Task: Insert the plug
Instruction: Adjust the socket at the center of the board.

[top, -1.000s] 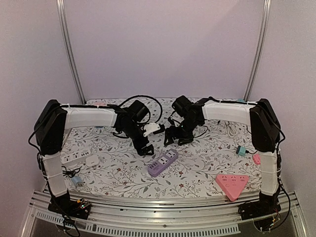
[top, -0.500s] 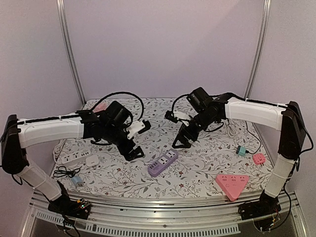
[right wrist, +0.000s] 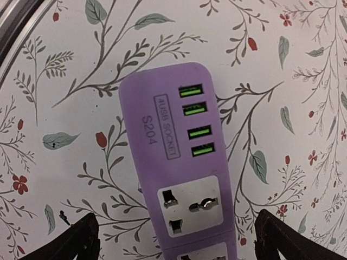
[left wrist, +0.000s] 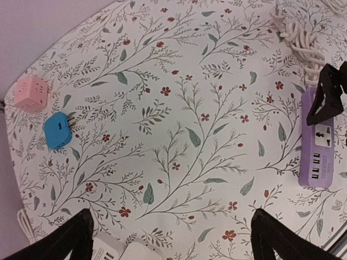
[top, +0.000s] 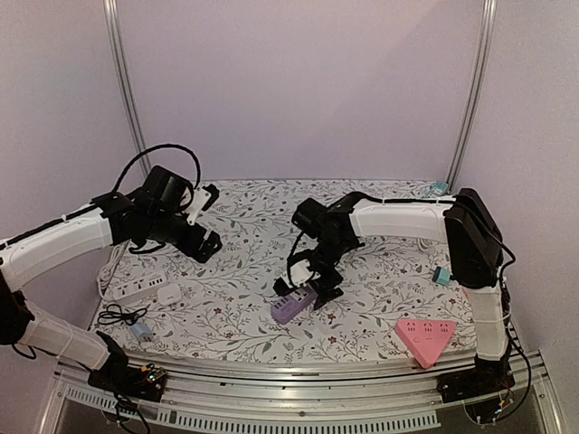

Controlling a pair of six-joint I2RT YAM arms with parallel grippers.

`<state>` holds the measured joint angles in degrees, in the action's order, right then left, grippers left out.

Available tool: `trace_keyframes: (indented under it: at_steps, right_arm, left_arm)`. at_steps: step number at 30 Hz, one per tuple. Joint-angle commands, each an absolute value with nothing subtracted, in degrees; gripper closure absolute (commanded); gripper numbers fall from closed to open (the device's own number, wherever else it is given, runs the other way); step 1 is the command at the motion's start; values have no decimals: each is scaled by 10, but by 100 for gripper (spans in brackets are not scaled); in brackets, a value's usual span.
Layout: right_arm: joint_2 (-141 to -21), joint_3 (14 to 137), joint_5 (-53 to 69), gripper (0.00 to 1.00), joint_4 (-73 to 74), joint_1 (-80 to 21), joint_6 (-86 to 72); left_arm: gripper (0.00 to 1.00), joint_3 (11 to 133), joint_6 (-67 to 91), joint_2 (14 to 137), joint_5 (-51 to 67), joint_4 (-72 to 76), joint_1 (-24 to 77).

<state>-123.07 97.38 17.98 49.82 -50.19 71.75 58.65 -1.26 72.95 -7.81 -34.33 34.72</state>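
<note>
1. Step in hand: approach only. The right gripper (right wrist: 181, 238) hangs directly over the purple rectangular plastic power strip (right wrist: 173, 157), jaws wide apart and holding nothing.
2. The left gripper (left wrist: 173, 244) hovers over the desk's left part, jaws likewise apart and empty.
3. The strip lies flat near desk centre, face up; its visible socket is unoccupied.
4. Neither gripper holds a plug. I judge the white coiled cord (left wrist: 297, 33) beyond the strip the likely candidate.
5. The next move calls for lowering the right gripper, then closing its jaws on the strip.
6. The desk (top: 380, 289) carries a white floral-print cloth. The walls are pale lilac, with metal posts (top: 127, 90) behind.
</note>
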Motion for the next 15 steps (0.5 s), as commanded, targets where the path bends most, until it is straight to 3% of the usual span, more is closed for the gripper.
trace_keyframes:
  at_steps: [1, 3, 6, 10, 15]
  right_arm:
    - [-1265, 998, 158, 3, 557, -506, 792]
    - [-1275, 1000, 155, 9, 557, -507, 791]
    - [-1282, 1002, 151, 31, 549, -507, 771]
    - [-1266, 984, 151, 51, 514, -507, 695]
    - [-1218, 899, 130, 57, 418, -507, 531]
  left_arm:
    - [1, 576, -2, 714, -98, -380, 312]
    - [0, 570, -3, 711, -94, -377, 306]
    - [0, 568, -3, 712, -80, -374, 304]
    - [0, 565, -8, 715, -59, -371, 303]
    - [0, 556, -17, 713, -50, -364, 303]
